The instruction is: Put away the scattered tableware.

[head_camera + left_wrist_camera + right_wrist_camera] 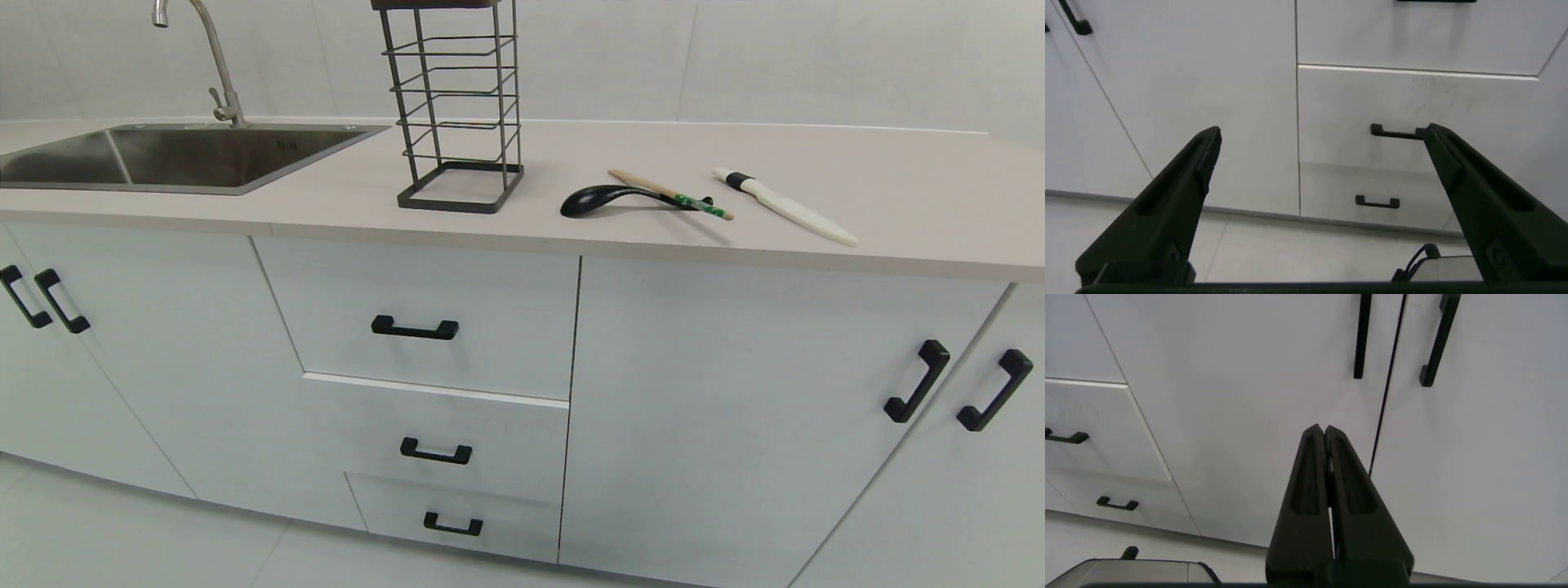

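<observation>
We're at the very start here, as we judge it: nothing has been picked up yet. The tableware lies out on the counter, to the right of the tall wire rack. Just right of the rack lies the black spoon, bowl toward the rack, and the chopsticks lie across its handle. A little farther right, apart from both, the white knife lies at a slant. The sink sits away at the far left.

Now the arms. Both are down low, facing the cabinet fronts below the counter, well apart from the utensils. The left gripper has its fingers spread wide, nothing between them, touching nothing, and it looks at the lower drawers. The right gripper has its fingers pressed together, also holding nothing, and it points at the cabinet doors on the right.

So what does the next move call for? In our view an arm has to come up to counter height and over one utensil. The right arm is the nearer side for the knife, but its fingers must part first. The chopsticks resting on the spoon want care, since lifting the spoon first could roll them. The rack looks the likely home for all three.
</observation>
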Motion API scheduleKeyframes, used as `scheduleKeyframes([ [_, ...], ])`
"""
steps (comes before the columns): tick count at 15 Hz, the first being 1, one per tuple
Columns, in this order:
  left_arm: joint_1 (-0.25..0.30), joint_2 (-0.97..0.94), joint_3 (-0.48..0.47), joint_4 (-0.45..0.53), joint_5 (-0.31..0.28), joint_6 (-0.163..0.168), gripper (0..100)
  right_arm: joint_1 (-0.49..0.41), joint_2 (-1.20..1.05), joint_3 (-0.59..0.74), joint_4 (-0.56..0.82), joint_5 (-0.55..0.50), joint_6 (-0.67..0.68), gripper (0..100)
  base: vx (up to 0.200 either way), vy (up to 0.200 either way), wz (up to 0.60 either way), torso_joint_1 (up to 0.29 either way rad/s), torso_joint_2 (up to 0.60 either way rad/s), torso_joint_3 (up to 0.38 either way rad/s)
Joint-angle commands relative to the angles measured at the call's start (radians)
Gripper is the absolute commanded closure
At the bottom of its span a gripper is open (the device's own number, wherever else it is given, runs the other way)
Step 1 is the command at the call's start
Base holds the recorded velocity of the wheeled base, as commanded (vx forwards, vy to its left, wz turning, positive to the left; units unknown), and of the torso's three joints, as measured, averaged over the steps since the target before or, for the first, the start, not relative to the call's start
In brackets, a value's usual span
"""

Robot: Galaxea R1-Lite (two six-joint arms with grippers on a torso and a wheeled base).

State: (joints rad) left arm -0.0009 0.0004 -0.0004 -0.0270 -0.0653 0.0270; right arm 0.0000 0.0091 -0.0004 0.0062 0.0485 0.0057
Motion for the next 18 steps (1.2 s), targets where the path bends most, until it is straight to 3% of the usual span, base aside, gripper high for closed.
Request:
scheduleKeyframes([
  [1, 0.001, 0.001, -0.047, -0.083, -0.008, 0.03, 0, 0.0, 0.002, 0.0, 0.0, 0.001, 0.0, 100, 0.0, 0.0, 0.0, 0.0, 0.0, 0.0],
  [2, 0.002, 0.049, -0.188, -0.185, 0.002, 0.022, 0, 0.0, 0.002, 0.0, 0.0, 0.001, 0.0, 100, 0.0, 0.0, 0.0, 0.0, 0.0, 0.0],
  [3, -0.001, 0.112, -0.285, -0.177, 0.016, -0.021, 0, 0.0, 0.002, 0.0, 0.0, 0.001, 0.0, 100, 0.0, 0.0, 0.0, 0.0, 0.0, 0.0],
  [6, -0.021, 0.15, -0.28, -0.108, -0.001, -0.002, 0, 0.0, 0.002, -0.001, 0.0, 0.001, 0.0, 100, 0.0, 0.0, 0.0, 0.0, 0.0, 0.0],
  [7, -0.041, 0.253, -0.279, -0.09, -0.096, 0.123, 0, 0.0, 0.002, -0.001, 0.0, 0.001, 0.0, 100, 0.0, 0.0, 0.0, 0.0, 0.0, 0.0],
  [9, -0.041, 0.32, -0.276, -0.086, -0.117, 0.18, 0, 0.0, 0.002, 0.0, 0.0, 0.001, 0.0, 100, 0.0, 0.0, 0.0, 0.0, 0.0, 0.0],
  [10, -0.041, 0.363, -0.273, -0.086, -0.119, 0.234, 0, -0.002, 0.002, 0.0, 0.0, 0.001, 0.0, 100, 0.0, 0.0, 0.0, 0.0, 0.0, 0.0],
  [12, -0.047, 0.443, -0.266, -0.09, -0.126, 0.386, 0, 0.0, 0.002, -0.001, 0.0, 0.001, 0.0, 100, 0.0, 0.0, 0.0, 0.0, 0.0, 0.0],
  [15, -0.128, 0.538, -0.273, -0.085, -0.241, 0.567, 0, 0.0, 0.002, -0.001, 0.0, 0.001, 0.0, 100, 0.0, 0.0, 0.0, 0.0, 0.0, 0.0],
  [16, -0.156, 0.575, -0.265, -0.082, -0.258, 0.597, 0, 0.0, 0.002, 0.0, 0.0, 0.001, 0.0, 100, 0.0, 0.0, 0.0, 0.0, 0.0, 0.0],
  [17, -0.16, 0.581, -0.26, -0.082, -0.258, 0.602, 0, 0.0, 0.002, -0.001, 0.0, 0.001, 0.0, 100, 0.0, 0.0, 0.0, 0.0, 0.0, 0.0],
  [18, -0.168, 0.619, -0.234, -0.083, -0.257, 0.643, 0, 0.0, 0.002, 0.0, 0.0, 0.001, 0.0, 100, 0.0, 0.0, 0.0, 0.0, 0.0, 0.0],
])
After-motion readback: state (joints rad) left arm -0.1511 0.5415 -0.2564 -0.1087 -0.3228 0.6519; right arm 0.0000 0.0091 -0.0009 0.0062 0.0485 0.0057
